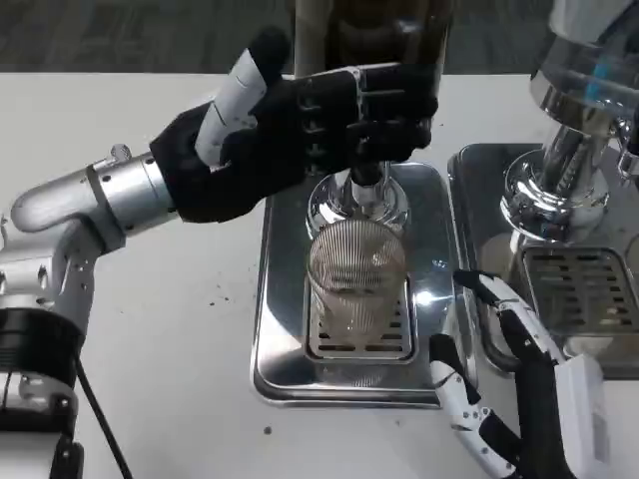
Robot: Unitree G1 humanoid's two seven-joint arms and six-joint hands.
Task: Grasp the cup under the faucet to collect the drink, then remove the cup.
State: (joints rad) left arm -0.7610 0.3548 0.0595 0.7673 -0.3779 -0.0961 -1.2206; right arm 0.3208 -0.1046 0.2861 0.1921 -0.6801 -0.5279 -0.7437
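A clear ribbed cup (pixel 355 279) stands upright on the grille of the steel drip tray (pixel 282 329), right under the faucet (pixel 365 180) of the dark drink dispenser (pixel 369 35). My left hand (pixel 300 130) reaches in from the left, above the cup, with its fingers held out nearly straight in front of the dispenser. My right hand (pixel 509 389) hovers low at the right of the tray, fingers apart and holding nothing, a short gap from the cup's right side. Whether liquid is in the cup is unclear.
A second chrome dispenser (pixel 579 120) with its own drip tray (pixel 579 289) stands at the right, close behind my right hand. Bare white table (pixel 180 339) lies to the left of the tray, with a few dark specks.
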